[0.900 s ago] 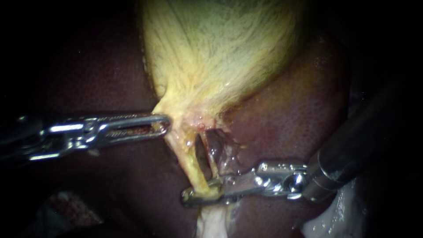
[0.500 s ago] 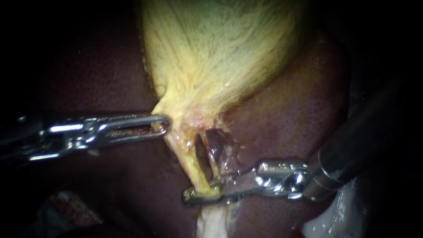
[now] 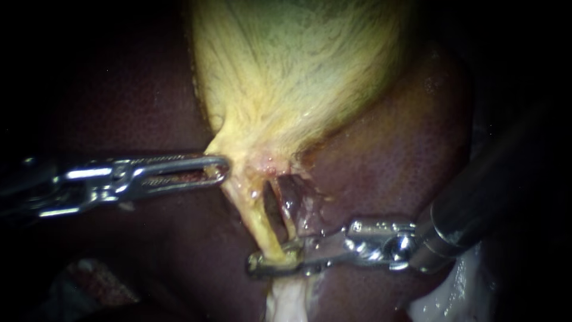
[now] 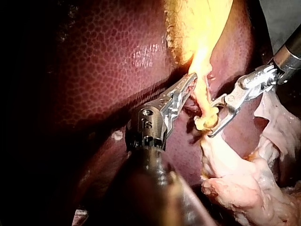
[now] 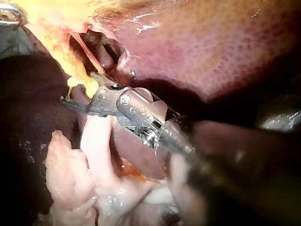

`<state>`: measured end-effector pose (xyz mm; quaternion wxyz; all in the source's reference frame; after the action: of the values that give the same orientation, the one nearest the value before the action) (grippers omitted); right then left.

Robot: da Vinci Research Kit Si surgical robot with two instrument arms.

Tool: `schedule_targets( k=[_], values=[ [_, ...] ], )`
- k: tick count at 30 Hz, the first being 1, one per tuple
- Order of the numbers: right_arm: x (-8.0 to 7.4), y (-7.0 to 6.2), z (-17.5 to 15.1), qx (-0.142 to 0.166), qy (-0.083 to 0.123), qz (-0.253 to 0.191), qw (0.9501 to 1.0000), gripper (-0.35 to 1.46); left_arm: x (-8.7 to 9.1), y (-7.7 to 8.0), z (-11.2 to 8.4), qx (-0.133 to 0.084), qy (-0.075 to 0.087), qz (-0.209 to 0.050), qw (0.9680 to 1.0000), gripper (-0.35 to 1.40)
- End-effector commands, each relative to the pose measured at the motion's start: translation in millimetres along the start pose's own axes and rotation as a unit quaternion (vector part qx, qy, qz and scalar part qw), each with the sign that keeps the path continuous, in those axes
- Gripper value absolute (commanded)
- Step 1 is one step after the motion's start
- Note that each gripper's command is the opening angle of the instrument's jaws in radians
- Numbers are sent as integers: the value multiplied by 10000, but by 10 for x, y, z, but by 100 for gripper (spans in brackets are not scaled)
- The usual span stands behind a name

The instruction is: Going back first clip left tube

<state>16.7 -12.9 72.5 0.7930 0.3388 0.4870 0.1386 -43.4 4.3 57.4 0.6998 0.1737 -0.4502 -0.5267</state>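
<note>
Nearest, at 6 o'clock in the endoscope view, lies pale loose tissue (image 3: 286, 301). Just beyond it my right instrument (image 3: 256, 266) straddles the left tube (image 3: 256, 217), jaws parted with the tube between them. At 9 o'clock my left instrument (image 3: 221, 169) is clamped on the gallbladder (image 3: 292, 71) edge. The liver (image 3: 387, 161) lies behind. Both wrist views show the right jaws' V-shaped gap; the endoscope sees them edge-on.
</note>
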Motion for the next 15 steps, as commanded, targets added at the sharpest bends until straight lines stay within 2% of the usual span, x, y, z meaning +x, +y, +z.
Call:
schedule_targets(
  k=[1, 7, 11, 15],
  values=[
    [0, 1, 0, -17, 37, -102, 9999, 51, 0, 0, 0, -1, -1, 0, 10000, -35],
    [5, 2, -3, -296, 129, -610, 9976, 60, 0, 0, -2, 0, 0, 1, 10000, -35],
    [12, 3, -9, -579, 149, -1047, 9927, 60, 0, -1, -2, 0, 0, 1, 10000, -35],
    [14, 3, -18, -647, 140, -1254, 9899, 60, 0, -1, -3, -1, 0, 0, 10000, -35]
  ],
)
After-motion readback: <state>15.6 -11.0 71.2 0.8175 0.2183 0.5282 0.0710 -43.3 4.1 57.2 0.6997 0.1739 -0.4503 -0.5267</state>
